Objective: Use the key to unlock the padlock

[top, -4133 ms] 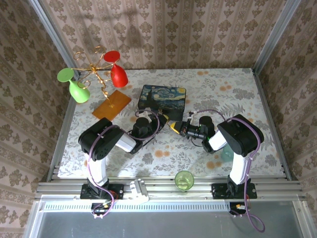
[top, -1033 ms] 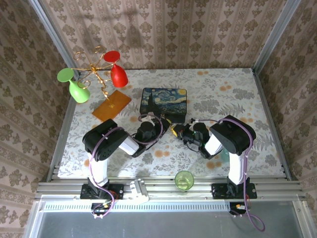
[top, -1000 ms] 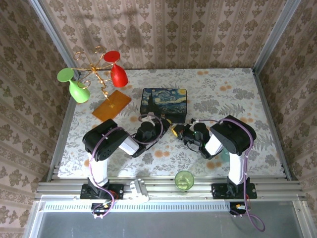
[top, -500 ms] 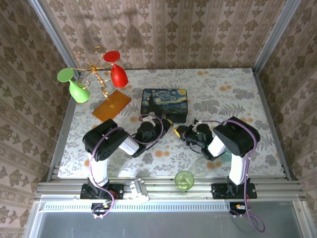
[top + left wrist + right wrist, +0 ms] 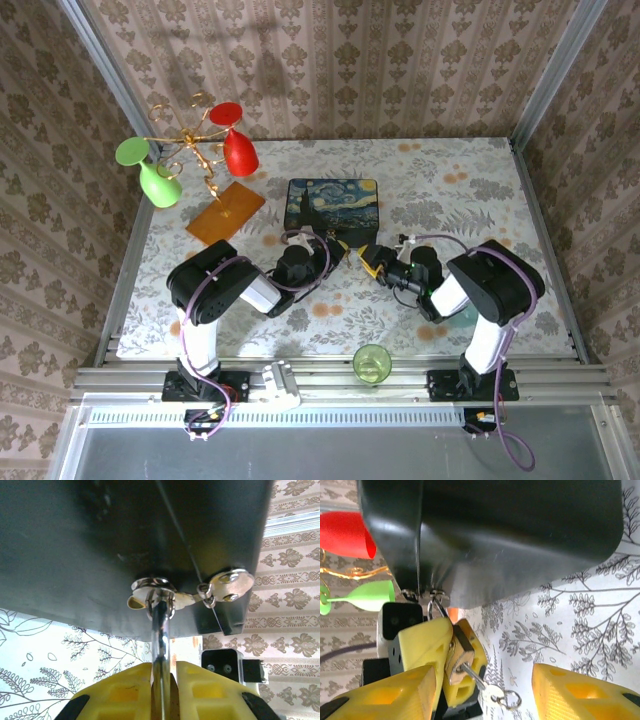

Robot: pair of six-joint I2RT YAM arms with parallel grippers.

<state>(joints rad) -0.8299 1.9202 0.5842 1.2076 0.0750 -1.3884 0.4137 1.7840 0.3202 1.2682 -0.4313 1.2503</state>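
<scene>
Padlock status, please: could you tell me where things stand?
Left fingers shut on padlock. Right fingers open, off key; key seated in padlock. Shackle through box clasp.

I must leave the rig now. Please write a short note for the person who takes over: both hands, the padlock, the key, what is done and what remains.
Left hand: shut on the padlock, holding it at the front of the dark box.
Right hand: open, one finger on each side of the key, not touching it.
Padlock: its shackle passes through the box's clasp.
Key: inserted in the padlock, head sticking out.
Done: key is in the lock.
Left: grip the key, turn it, free the shackle. Whether the key is already turned cannot be told.
</scene>
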